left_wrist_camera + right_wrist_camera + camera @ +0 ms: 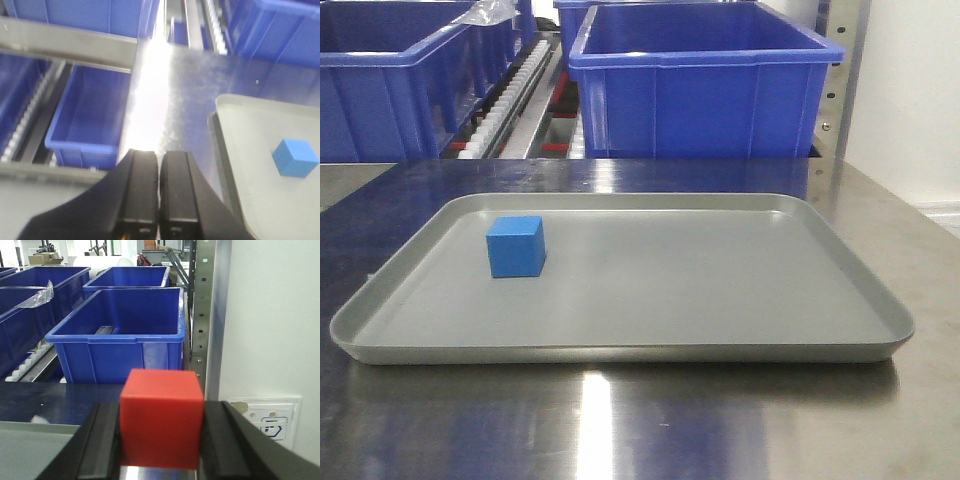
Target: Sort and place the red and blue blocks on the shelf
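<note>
The right gripper [161, 440] has its black fingers [107, 442] clamped on the red block [161, 405], one on each side. Only the right wrist view shows this, with large blue bins [120, 340] beyond. The left gripper [159, 190] has its fingers pressed together with nothing between them, above the steel tabletop [165, 100]. The front and left wrist views show the blue block [516, 246] resting on the grey tray [620, 352], toward its left rear. The roller tracks of the shelf [510, 100] run behind the tray.

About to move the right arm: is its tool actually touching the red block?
Touching. Right wrist view shows the red block squeezed by the right tool on both sides, no gap.
</note>
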`<state>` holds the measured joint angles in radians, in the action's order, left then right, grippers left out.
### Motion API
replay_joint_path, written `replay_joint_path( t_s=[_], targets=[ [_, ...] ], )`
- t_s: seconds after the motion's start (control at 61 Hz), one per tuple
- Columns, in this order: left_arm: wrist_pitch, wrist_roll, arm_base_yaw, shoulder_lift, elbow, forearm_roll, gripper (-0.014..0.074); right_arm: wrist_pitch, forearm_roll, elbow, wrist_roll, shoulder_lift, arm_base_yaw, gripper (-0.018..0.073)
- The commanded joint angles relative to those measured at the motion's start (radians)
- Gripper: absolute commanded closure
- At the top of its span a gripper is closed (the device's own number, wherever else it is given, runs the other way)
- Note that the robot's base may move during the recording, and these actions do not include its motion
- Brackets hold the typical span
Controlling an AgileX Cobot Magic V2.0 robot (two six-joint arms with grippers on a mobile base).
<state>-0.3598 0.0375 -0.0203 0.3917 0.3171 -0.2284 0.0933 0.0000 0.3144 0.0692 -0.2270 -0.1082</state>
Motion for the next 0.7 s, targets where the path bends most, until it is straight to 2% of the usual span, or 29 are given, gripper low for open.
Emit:
replay_joint_path(
  t_s=[0.0, 0.082, 0.147, 0.197, 0.278, 0.36, 0.508, 0.688],
  targets=[
    [0.065, -0.009, -0.002, 0.062, 0.063, -0.021, 0.0472, -0.082, -0.006, 0.027, -0.008, -0.008, 0.006, 0.0502],
    [0.053, -0.002, -0.011, 0.097, 0.086, -0.041, 0.0472, -0.082, -0.006, 0.027, -0.008, -0.008, 0.006, 0.0502],
    [0.045, 0.035, -0.036, 0.118, 0.096, -0.084, 0.0472, -0.082, -0.006, 0.027, -0.008, -0.008, 0.006, 0.0502],
    [0.045, 0.088, -0.063, 0.136, 0.099, -0.136, 0.0472, -0.082, -0.006, 0.027, -0.008, -0.008, 0.006, 0.0502],
    [0.045, 0.229, -0.12, 0.163, 0.099, -0.23, 0.0472, -0.082, -0.006, 0.027, -0.008, -0.008, 0.006, 0.0502],
    [0.047, 0.316, -0.185, 0.191, 0.099, -0.292, 0.0472, -0.082, -0.006, 0.027, -0.008, -0.008, 0.006, 0.0502],
    [0.064, 0.318, -0.292, 0.264, 0.101, -0.292, 0.0472, -0.082, -0.006, 0.027, -0.008, -0.008, 0.006, 0.0502],
    [0.068, 0.318, -0.361, 0.398, 0.163, -0.29, 0.0472, -0.082, -0.006, 0.027, -0.008, -0.008, 0.006, 0.0502]
  ],
)
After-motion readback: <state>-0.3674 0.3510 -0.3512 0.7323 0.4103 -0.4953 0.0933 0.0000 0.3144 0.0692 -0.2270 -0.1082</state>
